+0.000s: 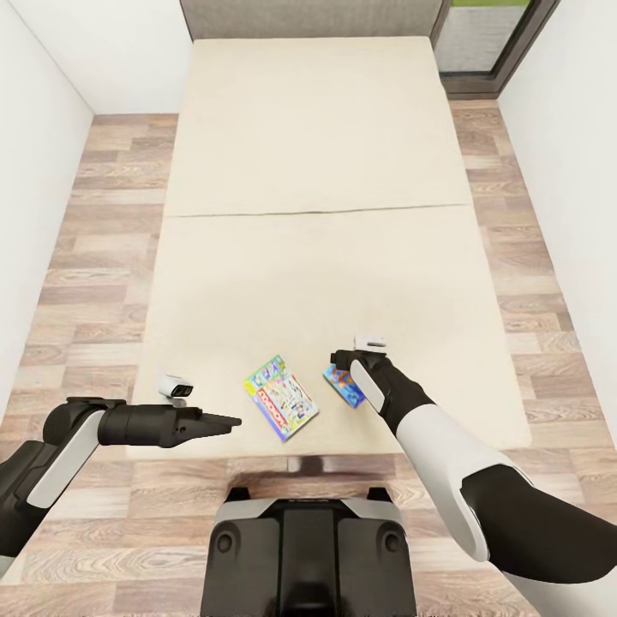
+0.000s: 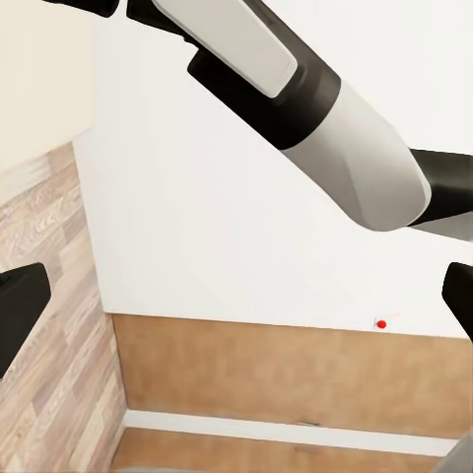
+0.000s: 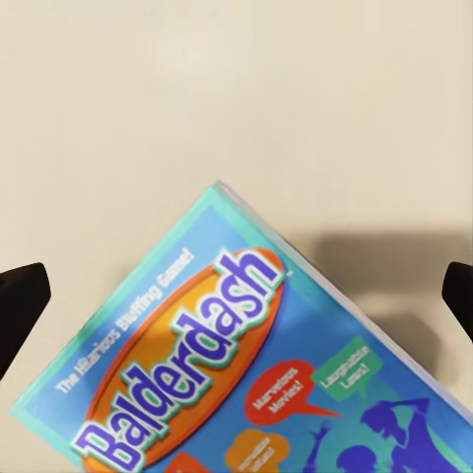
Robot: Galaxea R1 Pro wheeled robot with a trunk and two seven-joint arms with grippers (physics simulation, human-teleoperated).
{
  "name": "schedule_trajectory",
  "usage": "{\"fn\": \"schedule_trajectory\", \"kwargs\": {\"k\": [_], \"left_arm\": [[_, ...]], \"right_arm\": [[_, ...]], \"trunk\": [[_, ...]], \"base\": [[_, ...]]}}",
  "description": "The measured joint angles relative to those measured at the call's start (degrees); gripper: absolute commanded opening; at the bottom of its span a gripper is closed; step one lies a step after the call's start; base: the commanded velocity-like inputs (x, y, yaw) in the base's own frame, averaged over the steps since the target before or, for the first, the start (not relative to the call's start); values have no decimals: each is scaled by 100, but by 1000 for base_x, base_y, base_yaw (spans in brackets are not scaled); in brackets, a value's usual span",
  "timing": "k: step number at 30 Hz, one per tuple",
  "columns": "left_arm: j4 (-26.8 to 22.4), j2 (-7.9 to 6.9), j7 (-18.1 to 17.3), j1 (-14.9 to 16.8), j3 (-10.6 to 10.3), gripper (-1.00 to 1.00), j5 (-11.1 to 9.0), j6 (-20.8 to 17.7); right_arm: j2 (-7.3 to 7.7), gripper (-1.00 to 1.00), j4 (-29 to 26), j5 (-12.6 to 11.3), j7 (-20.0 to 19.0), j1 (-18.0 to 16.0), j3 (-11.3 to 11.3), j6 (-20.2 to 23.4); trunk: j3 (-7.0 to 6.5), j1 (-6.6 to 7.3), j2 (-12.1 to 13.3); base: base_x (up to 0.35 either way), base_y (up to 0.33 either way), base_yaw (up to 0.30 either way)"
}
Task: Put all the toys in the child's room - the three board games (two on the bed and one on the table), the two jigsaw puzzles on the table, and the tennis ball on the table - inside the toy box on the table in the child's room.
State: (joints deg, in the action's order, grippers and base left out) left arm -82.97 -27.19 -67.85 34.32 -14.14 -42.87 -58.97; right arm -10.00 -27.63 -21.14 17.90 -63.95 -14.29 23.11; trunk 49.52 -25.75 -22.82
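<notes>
Two board games lie on the bed (image 1: 308,171) close to its near edge. One has a white, green and red cover (image 1: 281,398); the other is a blue "Balderdash" box (image 1: 342,385) (image 3: 246,374). My right gripper (image 1: 351,375) (image 3: 236,305) hovers over the blue box, open, with a dark fingertip (image 3: 20,301) at each side and nothing gripped. My right arm throws a shadow on the mattress beside that box. To the left of the white-green-red game, my left gripper (image 1: 230,421) (image 2: 236,305) is open and empty, pointing sideways toward it just above the mattress edge.
A grey headboard (image 1: 308,15) and a dark-framed window (image 1: 493,38) stand at the far end. Wood-plank floor (image 1: 103,257) runs along both sides of the bed between white walls. My base (image 1: 304,548) is at the bed's foot. A red wall button (image 2: 381,323) shows in the left wrist view.
</notes>
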Motion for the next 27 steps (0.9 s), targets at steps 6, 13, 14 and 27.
{"fn": "schedule_trajectory", "kwargs": {"k": [6, 13, 14, 27], "left_arm": [[0, 0, -2, 0, 2, 100, 0, -1], [0, 0, -3, 0, 1, 100, 0, 2], [0, 0, -3, 0, 1, 100, 0, 3], [0, 0, -3, 0, 0, 100, -1, 0]], "right_arm": [[0, 100, 0, 0, 0, 0, 0, -3], [0, 100, 0, 0, 0, 0, 0, -11], [0, 100, 0, 0, 0, 0, 0, -11], [0, 100, -4, 0, -1, 0, 0, -21]], "trunk": [[56, 0, 0], [122, 0, 0], [131, 0, 0], [203, 0, 0]], "base": [[0, 0, 0], [0, 0, 0], [0, 0, 0], [0, 0, 0]]}}
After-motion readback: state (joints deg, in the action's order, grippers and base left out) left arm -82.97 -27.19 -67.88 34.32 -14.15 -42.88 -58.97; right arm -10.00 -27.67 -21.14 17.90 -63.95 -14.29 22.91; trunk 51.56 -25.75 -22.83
